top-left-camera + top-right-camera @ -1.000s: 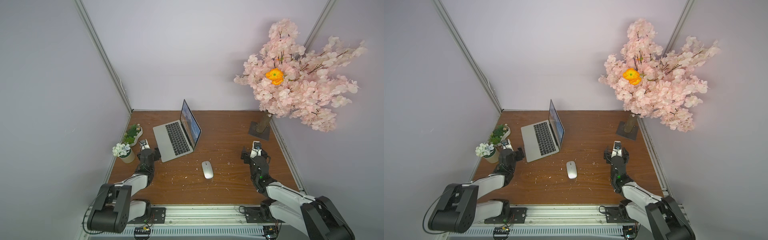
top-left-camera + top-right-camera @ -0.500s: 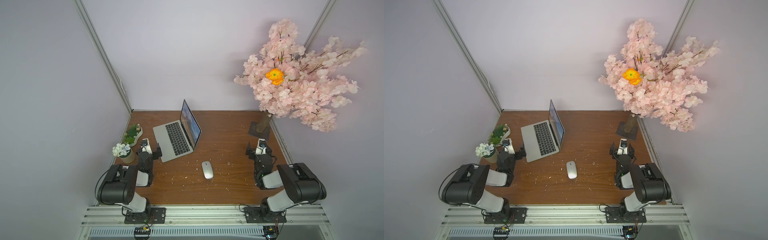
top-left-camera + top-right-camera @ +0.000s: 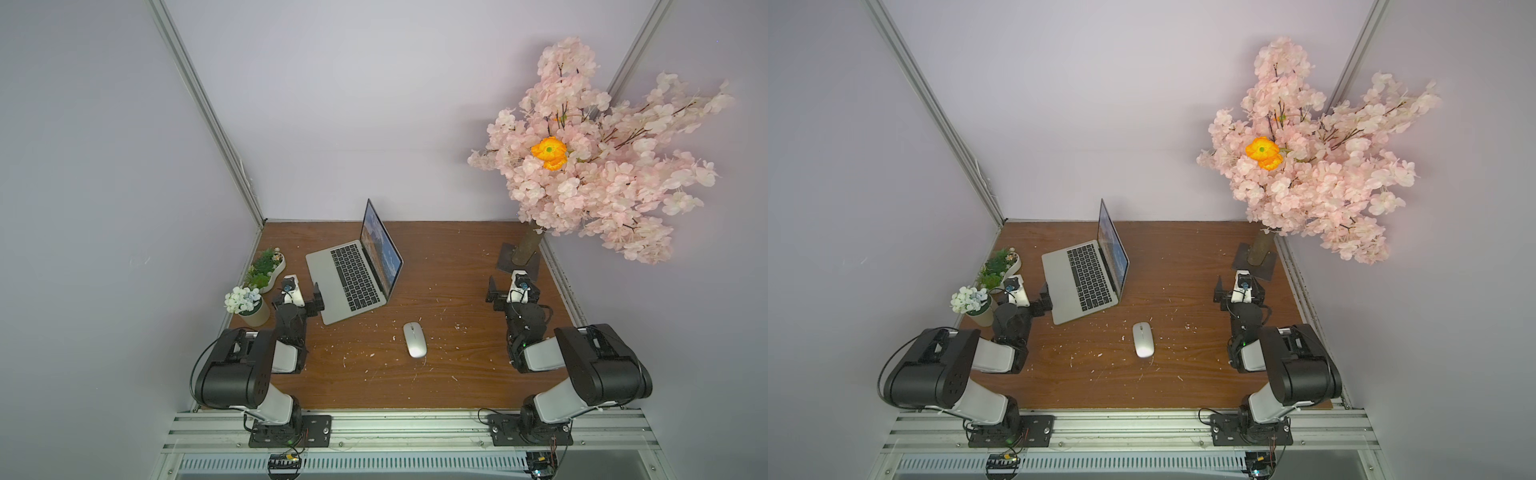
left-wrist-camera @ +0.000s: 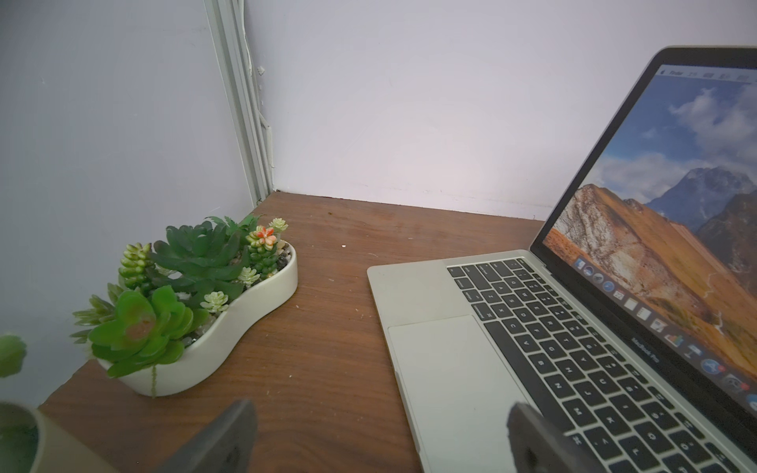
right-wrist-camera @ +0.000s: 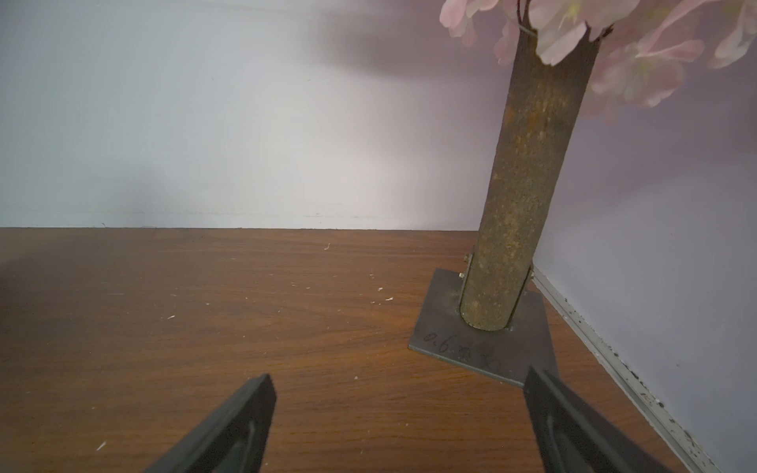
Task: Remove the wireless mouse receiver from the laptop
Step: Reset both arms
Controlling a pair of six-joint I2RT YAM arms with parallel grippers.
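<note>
- The wireless mouse receiver cannot be made out in any view. No dark stub shows along the edges of the thin silver-grey laptop with black keys [image 3: 353, 277]. My guess is that it sits in a port on one of the laptop's side edges and is too small or too hidden to see.
- The laptop stands open on the far-left part of the brown wooden worktop [image 3: 436, 374]. Its trackpad edge faces the worktop's left edge, and its lid rises on the side towards the middle.
- The left gripper [image 4: 381, 413] is much the nearer. Its jaws are spread wide and hold nothing. In the wrist view one finger is over bare wood and the other over the palm rest, so it straddles the trackpad edge near the laptop's nearest corner.
- A plugged stub would probably stick out square to a side edge, so the jaws would need to go round that corner and pull straight outward.
- The left arm is folded low, with its wrist level and aimed at the far-left corner.
- The right gripper [image 5: 397, 381] is just as wide and empty. It sits well apart near the right edge, facing a dark square steel plate [image 5: 471, 344].
</note>
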